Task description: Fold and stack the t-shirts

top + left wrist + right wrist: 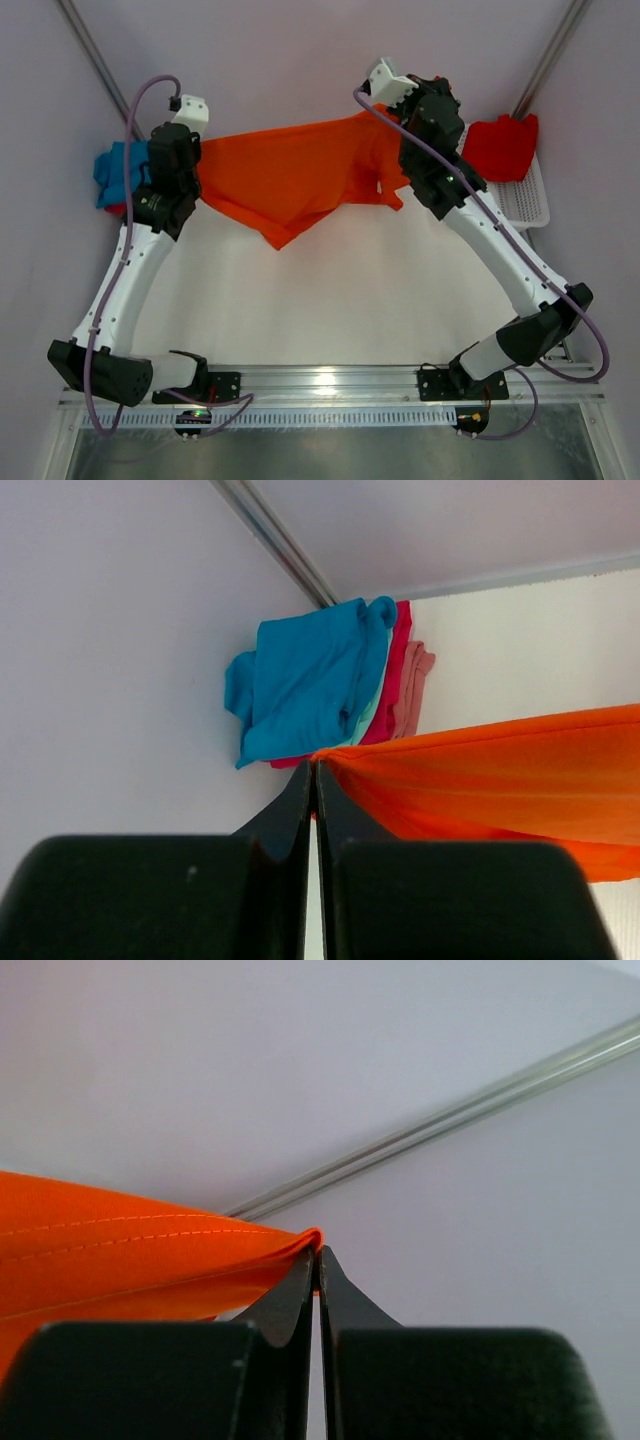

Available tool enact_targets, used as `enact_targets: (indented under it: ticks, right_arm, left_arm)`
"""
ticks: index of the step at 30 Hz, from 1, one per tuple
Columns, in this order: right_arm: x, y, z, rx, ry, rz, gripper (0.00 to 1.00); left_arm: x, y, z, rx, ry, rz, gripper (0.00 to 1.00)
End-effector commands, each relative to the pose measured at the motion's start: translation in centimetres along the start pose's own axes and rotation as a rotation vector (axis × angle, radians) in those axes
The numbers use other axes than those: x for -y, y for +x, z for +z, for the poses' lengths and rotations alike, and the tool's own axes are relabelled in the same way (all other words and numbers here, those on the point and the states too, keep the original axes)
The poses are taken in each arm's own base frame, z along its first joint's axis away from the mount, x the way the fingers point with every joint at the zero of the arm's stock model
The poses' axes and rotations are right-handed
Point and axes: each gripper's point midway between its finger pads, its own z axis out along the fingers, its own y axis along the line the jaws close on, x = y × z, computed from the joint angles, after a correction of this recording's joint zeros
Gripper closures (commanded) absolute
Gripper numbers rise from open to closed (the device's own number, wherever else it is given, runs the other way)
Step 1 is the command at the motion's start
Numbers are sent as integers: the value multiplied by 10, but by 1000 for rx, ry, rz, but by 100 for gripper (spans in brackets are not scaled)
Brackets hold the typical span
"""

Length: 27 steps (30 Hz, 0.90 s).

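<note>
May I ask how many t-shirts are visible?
6: orange shirt stretched mid-air; blue shirt, teal shirt, red shirt and pink shirt stacked far left; second red shirt on the basket. Others may be hidden.

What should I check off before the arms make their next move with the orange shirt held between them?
1. Left gripper shut on one end of the orange t-shirt: ok.
2. Right gripper shut on the other end: ok.
3. Upper edge taut between them: ok.
4. Shirt hanging flat: not ok, the lower part bunches into a drooping point.
5. Bare table below for laying it down: ok.
6. Folded stack apart from the held shirt: cannot tell, the left arm hides the gap.
</note>
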Motion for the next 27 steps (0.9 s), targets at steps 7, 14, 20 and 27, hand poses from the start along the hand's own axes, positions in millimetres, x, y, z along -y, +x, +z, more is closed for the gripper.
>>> enact_targets:
  ticks: [7,14,20,27]
  right_arm:
    - [107,-26,-30,88,76,321,97]
    - [129,-15,-93,210,-91,512,97]
    - [149,-6,-184,427,-307,656,97]
    - [163,17,-267,623,-415,693,97]
  left_arm:
    - [-31,-75,-33,154,53,-210,100]
    - [-40,-92,-81,259,192,-277,100]
    - [-53,-91,-130,337,275,-339,100]
    - [-43,-56,-162,345,366,-352,100]
